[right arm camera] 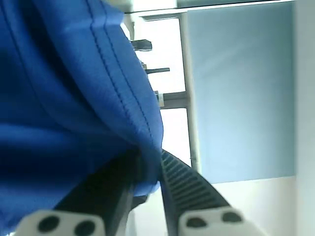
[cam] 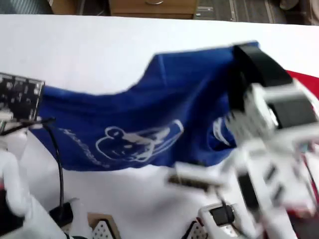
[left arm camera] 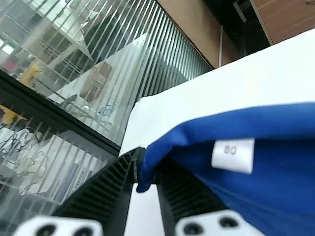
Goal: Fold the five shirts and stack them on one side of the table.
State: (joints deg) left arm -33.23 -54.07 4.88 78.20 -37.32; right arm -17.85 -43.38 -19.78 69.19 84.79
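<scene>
A blue shirt [cam: 149, 114] with a white printed figure hangs stretched between the two arms above the white table [cam: 99, 45]. At the left of the high view, my left gripper [cam: 22, 107] holds one end of it. In the left wrist view my left gripper [left arm camera: 146, 164] is shut on the blue shirt's edge [left arm camera: 236, 196], beside a white size tag [left arm camera: 233, 155]. My right gripper [right arm camera: 147, 169] is shut on a hemmed fold of the blue shirt [right arm camera: 59, 113]. At the right of the high view, the right arm [cam: 264, 124] holds the other end raised.
Something red [cam: 306, 79] lies under the right arm at the table's right edge. A black cable [cam: 57, 174] runs down near the left arm. Both arm bases stand along the near edge. A window with blinds [left arm camera: 98, 64] is to the left of the table.
</scene>
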